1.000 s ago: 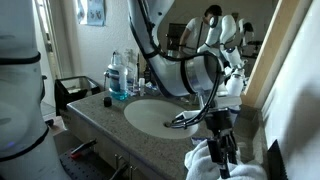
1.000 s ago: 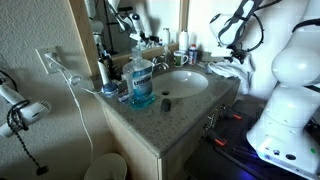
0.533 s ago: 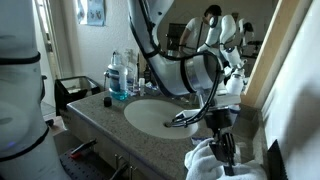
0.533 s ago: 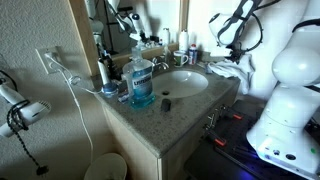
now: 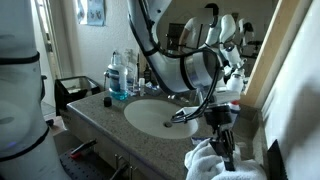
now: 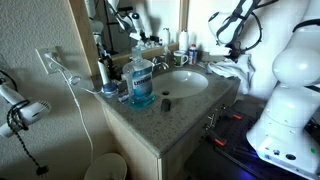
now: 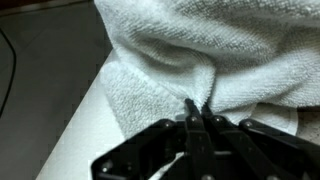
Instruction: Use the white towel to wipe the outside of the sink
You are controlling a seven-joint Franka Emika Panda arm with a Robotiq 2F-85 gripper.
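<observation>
**Pinched and ready to wipe**

Holds the claw (image 7: 195, 108) squeezed almost fully closed on a raised fold of the white towel (image 7: 225, 45). Looks like a pinch taken high on the cloth, so as to leave the bulk bunched underneath as a wiping pad. Leaves that bulk heaped on the counter (image 5: 100, 118) just beside the sink (image 5: 150, 116), as seen in an exterior view, right by the rim and handy for the outer surface. Shows thick looped terry, soft and crumpled into rolls, and likely to drag and unfold if pulled by one ridge. Contrasts sharply with the hard speckled counter and the sink's smooth oval bowl. Probably calls for a lift off the counter next, then downward pressure to keep the cloth flat against the surround.
</observation>
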